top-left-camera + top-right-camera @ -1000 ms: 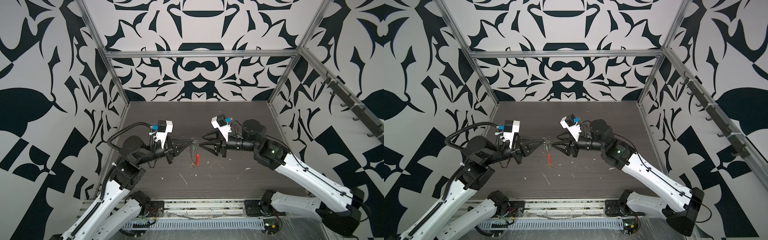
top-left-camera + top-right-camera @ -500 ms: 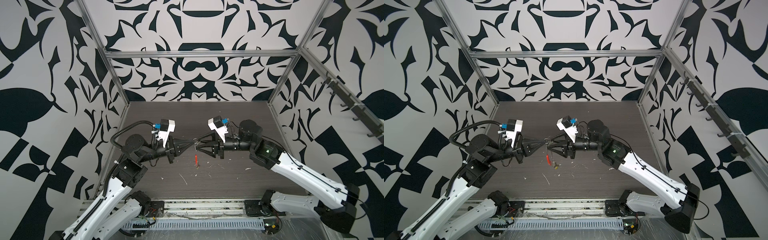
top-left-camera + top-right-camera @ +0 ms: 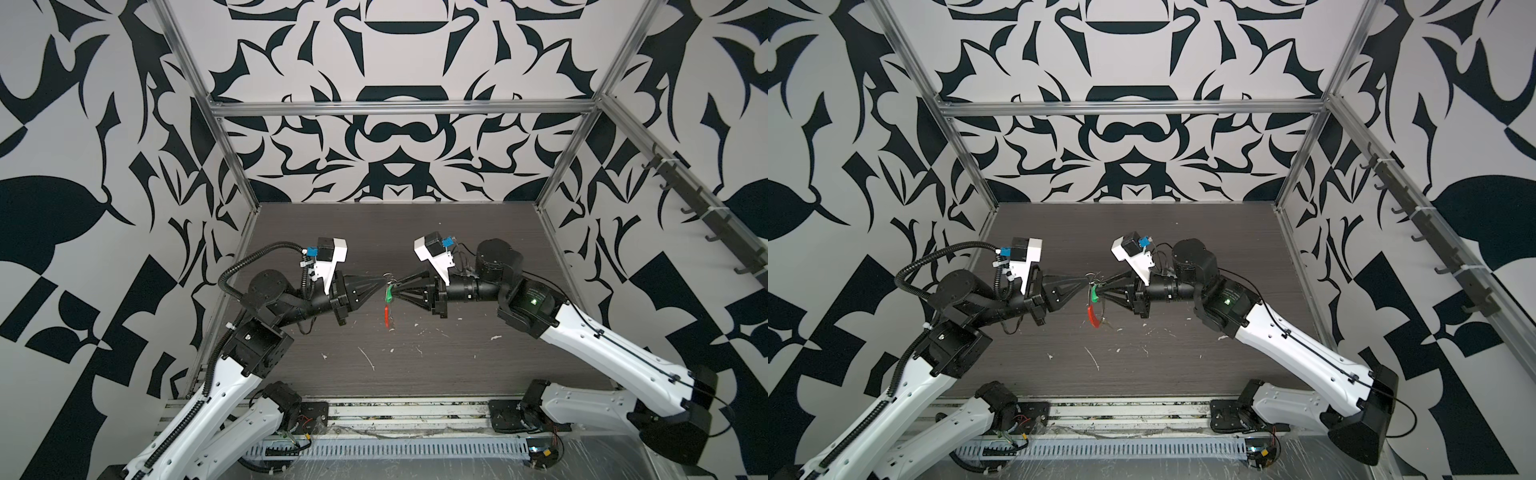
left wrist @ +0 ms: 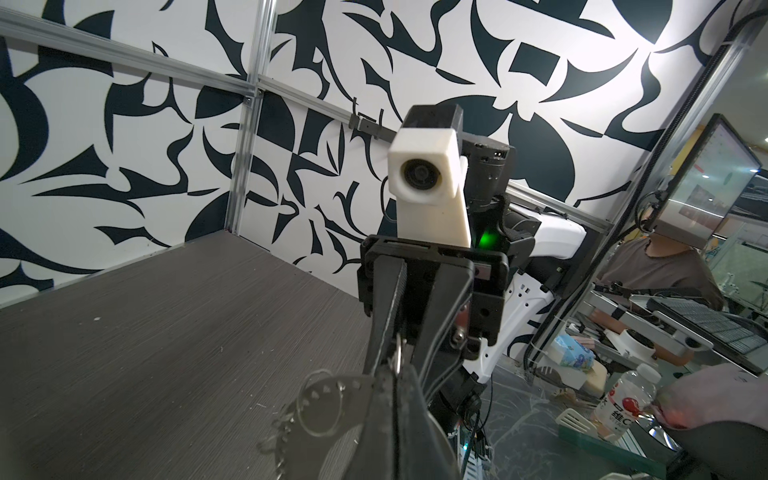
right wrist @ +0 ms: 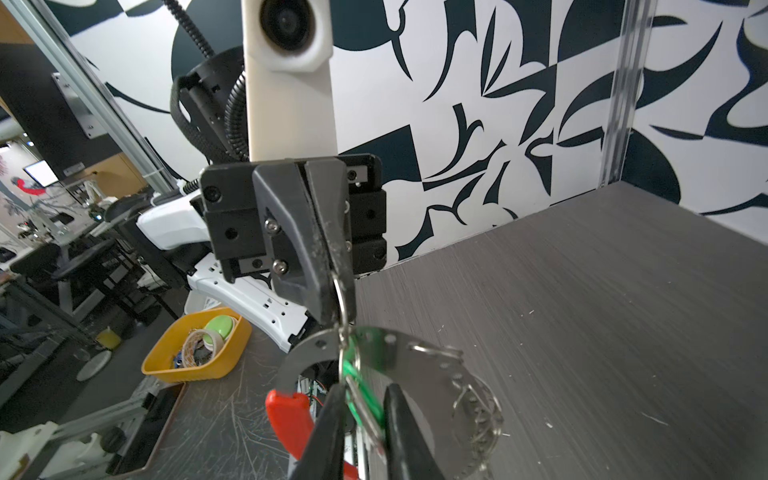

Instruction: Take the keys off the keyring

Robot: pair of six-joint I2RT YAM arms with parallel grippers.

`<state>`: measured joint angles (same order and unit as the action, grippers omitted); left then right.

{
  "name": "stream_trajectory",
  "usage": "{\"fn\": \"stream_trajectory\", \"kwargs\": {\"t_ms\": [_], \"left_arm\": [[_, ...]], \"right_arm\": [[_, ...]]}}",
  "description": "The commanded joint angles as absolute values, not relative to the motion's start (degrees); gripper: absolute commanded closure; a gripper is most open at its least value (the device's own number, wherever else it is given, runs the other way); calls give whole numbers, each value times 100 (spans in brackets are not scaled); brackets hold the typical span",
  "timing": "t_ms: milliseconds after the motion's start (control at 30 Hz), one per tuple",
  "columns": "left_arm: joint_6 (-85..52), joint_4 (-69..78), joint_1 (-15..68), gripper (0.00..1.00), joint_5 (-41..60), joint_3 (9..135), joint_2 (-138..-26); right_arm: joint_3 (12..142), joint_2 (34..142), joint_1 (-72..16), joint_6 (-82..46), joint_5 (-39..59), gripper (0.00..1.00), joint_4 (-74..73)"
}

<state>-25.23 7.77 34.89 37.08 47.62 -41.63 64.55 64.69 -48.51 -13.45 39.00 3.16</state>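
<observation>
**Finding.** The keyring, a curved perforated metal band with a red sleeve, hangs in the air above the middle of the counter, clear of its surface. The left gripper carries it. Its jaws are closed on a small silver ring threaded through the top of the band, so the band drops freely and the green key dangles within reach. The right gripper meets the left tip to tip. Its jaws stand narrow on either side of the green key and appear to be pinching it, though contact is not plain in the right wrist view. Judged purpose: one arm anchors the keyring while the other draws the key off.

**Surroundings.** White scraps lie scattered on the counter towards the front, well apart from the work. A yellow tray of oddments sits outside the enclosure.

**Obstructions.** Nothing stands between the arms. The red sleeve and a cluster of further wire rings hang just beside the right jaws and could snag a pull.
</observation>
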Motion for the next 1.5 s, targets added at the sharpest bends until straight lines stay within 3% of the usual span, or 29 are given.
{"fn": "stream_trajectory", "kwargs": {"t_ms": [0,167,833,1100,1133,1267,1467], "left_arm": [[-2426,831,3507,100,3578,4848,-4055],[-2426,838,3507,100,3526,4826,-4033],[-2839,1632,3507,100,3384,4518,-3966],[-2728,1395,3507,100,3505,4552,-3868],[-2688,1318,3505,100,3507,4568,-3847],[-2639,1219,3507,100,3489,4536,-3752],[-2706,1385,3507,100,3533,4461,-3724]], "right_arm": [[6696,6379,-4878,-1304,3891,85,187],[6706,6398,-4885,-1280,3900,100,249],[6982,6955,-5261,-1021,4122,100,1037],[6906,6794,-5259,-983,3593,100,1236],[6929,6738,-5262,-935,3485,96,1294],[7020,6421,-5260,-828,3289,65,1333],[7128,6178,-5259,-1012,3002,56,703]]}}
